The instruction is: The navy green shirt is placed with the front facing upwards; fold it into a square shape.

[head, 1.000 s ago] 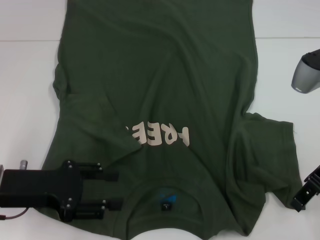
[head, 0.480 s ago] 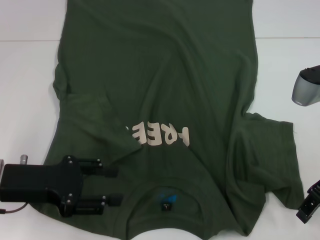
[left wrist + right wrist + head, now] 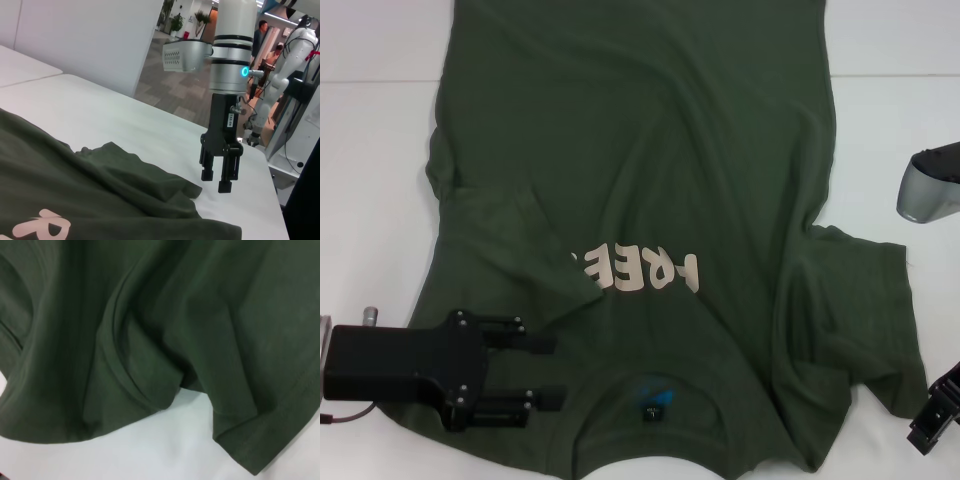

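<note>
shirt: spread front up on my white table, collar nearest me, hem running off the far edge of the head view; the pale lettering reads upside down from here, partly covered by a fold
left sleeve: folded in over the body on my left side, a crease running across the chest toward the lettering
right sleeve: lies out flat on my right, rumpled, its hem near the table edge
neck label: dark, with a blue mark, inside the collar at the near edge
left gripper: mine, low over the near left shoulder of the shirt, just beside the collar; its two fingers point toward the label, spread apart, with nothing between them
right gripper: seen from my left wrist, hanging above bare table just past the right sleeve, clear of the cloth; fingers point down with a wide gap, holding nothing
right wrist view: cloth folds and a sleeve hem over white table
around: grey arm housing at the right, off the shirt
</note>
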Tool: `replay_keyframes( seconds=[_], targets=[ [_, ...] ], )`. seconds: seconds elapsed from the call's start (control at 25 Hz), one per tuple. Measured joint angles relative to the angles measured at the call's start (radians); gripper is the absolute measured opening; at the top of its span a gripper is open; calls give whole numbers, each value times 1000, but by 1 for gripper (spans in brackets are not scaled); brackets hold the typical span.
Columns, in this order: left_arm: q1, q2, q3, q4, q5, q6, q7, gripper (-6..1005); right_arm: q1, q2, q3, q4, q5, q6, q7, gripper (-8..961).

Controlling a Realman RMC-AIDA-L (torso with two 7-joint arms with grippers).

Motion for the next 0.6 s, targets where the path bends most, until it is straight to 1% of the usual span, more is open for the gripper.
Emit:
replay_keyframes(
  seconds=[0.6],
  targets=[
    [6,-3,-1,0,3,-10,0,650,6,-4,-4,33,0,28,-19,697]
  ],
)
